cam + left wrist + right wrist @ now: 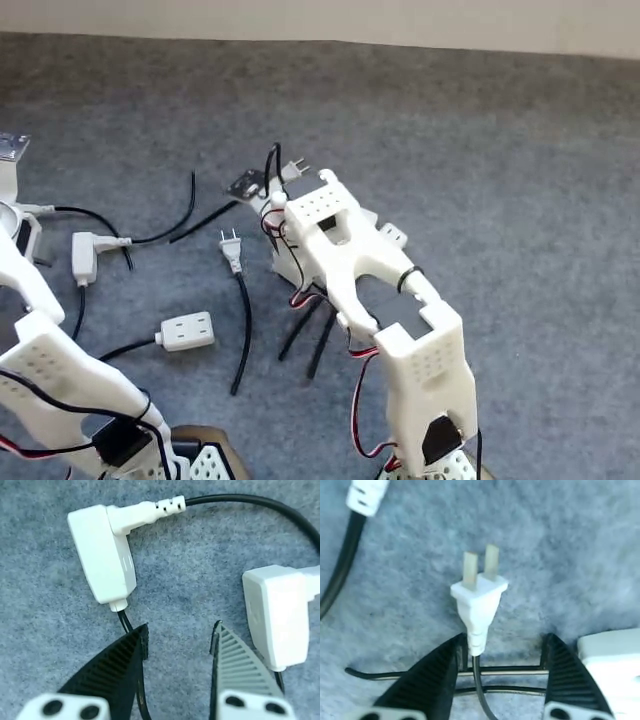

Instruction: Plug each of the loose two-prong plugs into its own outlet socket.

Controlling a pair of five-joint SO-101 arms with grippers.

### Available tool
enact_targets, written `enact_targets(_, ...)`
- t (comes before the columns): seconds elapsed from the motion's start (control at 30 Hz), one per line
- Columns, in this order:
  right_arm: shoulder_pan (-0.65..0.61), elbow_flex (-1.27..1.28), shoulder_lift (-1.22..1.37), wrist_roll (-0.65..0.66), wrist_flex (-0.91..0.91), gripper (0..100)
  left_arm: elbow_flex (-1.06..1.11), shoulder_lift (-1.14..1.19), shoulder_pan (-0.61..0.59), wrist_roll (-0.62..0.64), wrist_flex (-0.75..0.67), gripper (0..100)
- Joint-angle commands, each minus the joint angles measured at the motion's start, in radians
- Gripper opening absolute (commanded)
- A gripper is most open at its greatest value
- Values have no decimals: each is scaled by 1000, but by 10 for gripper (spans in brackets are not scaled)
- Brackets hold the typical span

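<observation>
My right gripper (502, 647) is open. A white two-prong plug (477, 597) lies on the carpet with its strain relief between the fingertips (447, 652), prongs pointing away. In the high view this plug (292, 171) lies at the tip of the middle arm. A second loose plug (231, 246) on a black cord lies to its left. My left gripper (180, 635) is open above the carpet, just short of a white outlet block (102, 555) that has a white plug (150, 510) seated in its side. Another white block (277, 612) lies beside one finger.
A white outlet socket (187, 330) lies near the front left, another block (84, 256) at the far left, and a third (393, 236) peeks out behind the middle arm. Black cords (243, 330) cross the grey carpet. A white block edge (615, 665) is next to my right gripper.
</observation>
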Motion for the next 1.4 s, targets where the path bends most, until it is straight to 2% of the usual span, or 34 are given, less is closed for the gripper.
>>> enact_targets(0.0, -16, -47, -42, -57, -21, 242, -4, -8, -5, -11, -3, 217)
enact_targets(0.27, -58, -47, -39, -117, -54, 242, -4, -8, -5, -11, -3, 217)
enact_targets(0.9, -71, -41, -38, -110, -45, 239, -2, -8, -12, -11, -3, 217)
enact_targets(0.97, -71, -41, -38, -110, -45, 200, -2, -8, -12, -11, -3, 217)
enact_targets(1.13, -71, -44, -38, -110, -45, 4, -2, -8, -12, -11, -3, 217)
enact_targets(1.37, -70, -45, -39, -109, -45, 5, -2, -8, -12, -11, -3, 217)
